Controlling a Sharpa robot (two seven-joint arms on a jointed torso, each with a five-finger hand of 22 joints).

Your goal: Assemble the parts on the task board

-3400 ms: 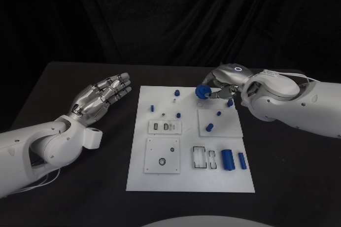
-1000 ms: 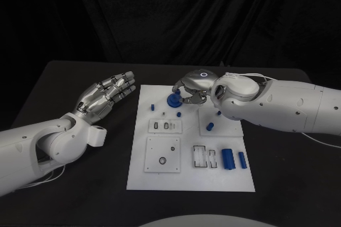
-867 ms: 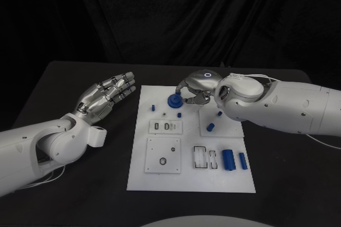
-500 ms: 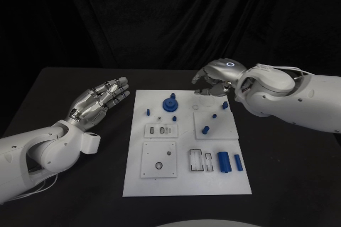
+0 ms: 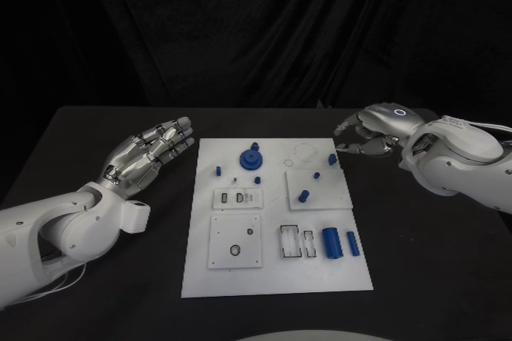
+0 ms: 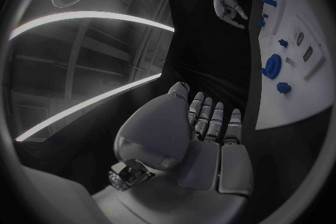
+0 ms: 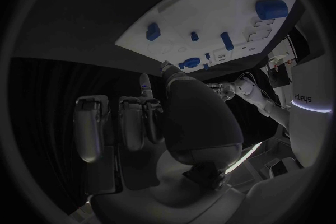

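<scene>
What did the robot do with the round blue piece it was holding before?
The right hand carried the round blue piece leftward across the task board, set it down near the far edge, let go and drew back to the right. The left hand stayed open beside the board.

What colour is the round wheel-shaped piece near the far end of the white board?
Blue. The round piece shows best in the head view.

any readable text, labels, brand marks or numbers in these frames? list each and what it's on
"sharpa": a brand name in dark letters on a white panel at the rim of the right wrist view.
No other readable text: none on the task board, the parts, or either hand.
</scene>
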